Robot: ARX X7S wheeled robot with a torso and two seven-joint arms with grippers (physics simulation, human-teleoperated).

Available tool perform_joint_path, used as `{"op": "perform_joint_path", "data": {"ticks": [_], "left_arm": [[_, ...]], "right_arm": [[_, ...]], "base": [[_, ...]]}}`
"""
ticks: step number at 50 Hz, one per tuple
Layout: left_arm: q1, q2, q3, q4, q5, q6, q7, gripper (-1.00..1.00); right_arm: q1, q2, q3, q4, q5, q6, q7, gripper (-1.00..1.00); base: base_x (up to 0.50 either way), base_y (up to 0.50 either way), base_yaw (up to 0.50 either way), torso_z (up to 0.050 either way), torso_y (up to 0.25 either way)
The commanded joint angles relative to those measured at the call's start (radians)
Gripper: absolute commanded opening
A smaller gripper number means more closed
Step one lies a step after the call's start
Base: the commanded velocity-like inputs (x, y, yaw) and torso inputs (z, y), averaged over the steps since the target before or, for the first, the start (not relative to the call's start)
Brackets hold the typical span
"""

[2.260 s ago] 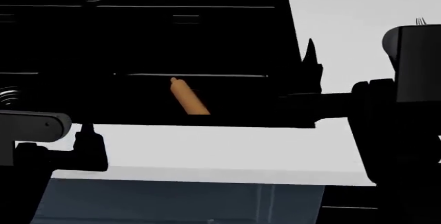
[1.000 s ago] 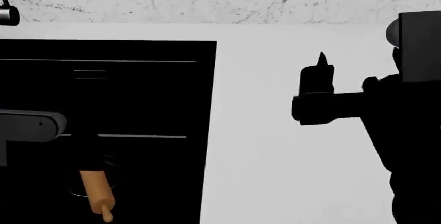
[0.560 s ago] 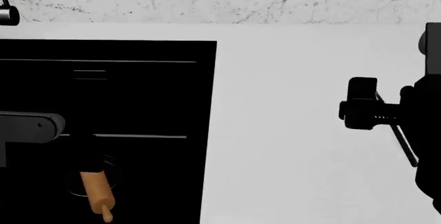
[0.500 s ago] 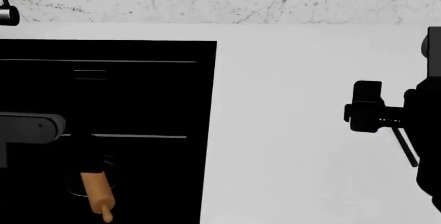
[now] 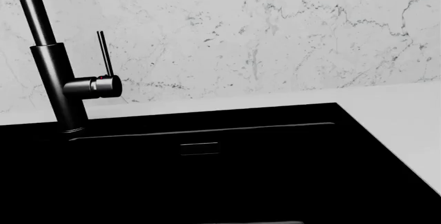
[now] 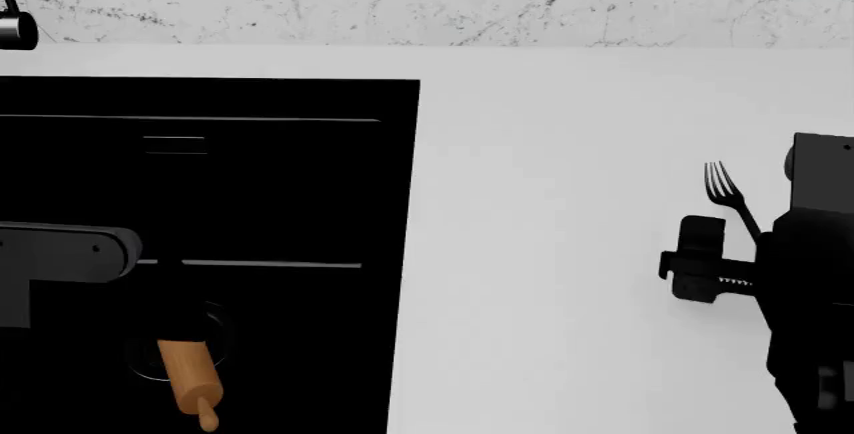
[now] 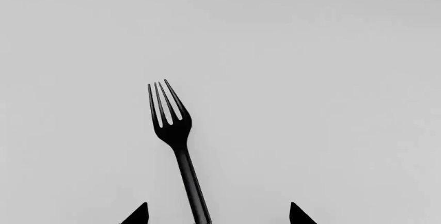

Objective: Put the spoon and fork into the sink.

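One fork (image 6: 725,190) lies flat on the bench at 3 o'clock from the sink (image 6: 267,94). Right claw (image 7: 215,214) spread astride its handle. Likely light, stiff, slippery: pinch mid-handle. Left claw unseen

fork (image 7: 173,131) handle end cut off by edge | sink (image 6: 267,194) basins too dark | spoon unseen

Counter (image 6: 561,254): smooth matt pale grey. Backsplash (image 5: 276,38): white marble look, dark veining. Sink (image 6: 267,184): flat matt black. Faucet (image 5: 59,90): black with slight sheen. Fork (image 7: 175,141): thin, dark, metal-looking. Rolling pin (image 6: 187,374): tan wood, smooth.
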Motion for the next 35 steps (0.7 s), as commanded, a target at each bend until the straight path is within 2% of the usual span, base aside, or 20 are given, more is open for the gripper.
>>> {"op": "perform_joint_path", "data": {"ticks": [1, 8, 9, 18, 22, 29, 35], "left_arm": [[-0.013, 0.013, -0.005, -0.031, 0.012, -0.002, 0.026, 1.00], [-0.013, 0.009, -0.005, -0.023, 0.006, -0.010, 0.022, 1.00], [-0.014, 0.008, -0.005, -0.021, 0.005, -0.011, 0.021, 1.00], [-0.013, 0.002, -0.011, 0.001, -0.005, -0.022, 0.017, 1.00], [-0.013, -0.001, -0.009, 0.003, -0.005, -0.024, 0.013, 1.00], [-0.019, -0.002, -0.003, -0.002, -0.007, -0.022, 0.011, 1.00], [-0.018, -0.004, 0.001, -0.006, -0.009, -0.016, 0.011, 1.00]], "right_arm": [[-0.012, -0.061, 0.001, 0.229, -0.026, -0.113, -0.079, 1.00], [0.011, -0.073, -0.005, 0.330, -0.012, -0.122, -0.138, 1.00], [0.012, -0.074, -0.001, 0.332, -0.003, -0.106, -0.147, -1.00], [0.002, -0.074, -0.009, 0.167, 0.024, -0.007, -0.125, -1.00], [0.010, -0.072, -0.065, 0.073, 0.012, 0.025, -0.134, -1.00], [0.166, -0.083, -0.132, -0.216, 0.052, 0.235, -0.120, -1.00], [0.239, -0.104, -0.171, -0.374, 0.111, 0.327, -0.154, -1.00]], "base": [[0.00, 0.00, 0.00, 0.000, 0.000], [0.00, 0.00, 0.00, 0.000, 0.000], [0.01, 0.00, 0.00, 0.000, 0.000], [0.00, 0.00, 0.00, -0.002, 0.000], [0.00, 0.00, 0.00, 0.000, 0.000], [0.00, 0.00, 0.00, 0.000, 0.000], [0.00, 0.00, 0.00, 0.000, 0.000]]}}
